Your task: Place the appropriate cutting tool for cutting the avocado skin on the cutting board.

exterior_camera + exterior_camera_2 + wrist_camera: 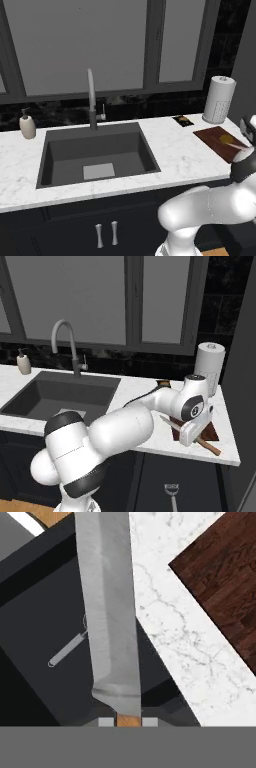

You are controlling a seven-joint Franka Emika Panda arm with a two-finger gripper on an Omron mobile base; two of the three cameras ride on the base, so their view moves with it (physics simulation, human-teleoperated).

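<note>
My gripper [191, 437] is shut on the cutting tool, a long knife with a pale grey blade [169, 422] and a brown wooden handle [209, 446]. It holds the knife roughly level above the counter's front edge, by the near corner of the cutting board [213, 432]. Seen from the hand, the blade [110, 612] runs up from my gripper [127, 721], and the dark reddish-brown cutting board [220, 587] lies off to the upper right, apart from the blade. The cutting board [215, 141] lies at the counter's right end and the small yellowish-brown avocado [226, 139] rests on it.
A dark sink [95, 142] with a tall faucet [91, 100] takes the counter's middle, with a soap bottle [27, 125] to its left. A paper towel roll [219, 100] and a small dark rectangle with yellow marks [182, 120] stand behind the board. Below the blade is a peeler in an open drawer.
</note>
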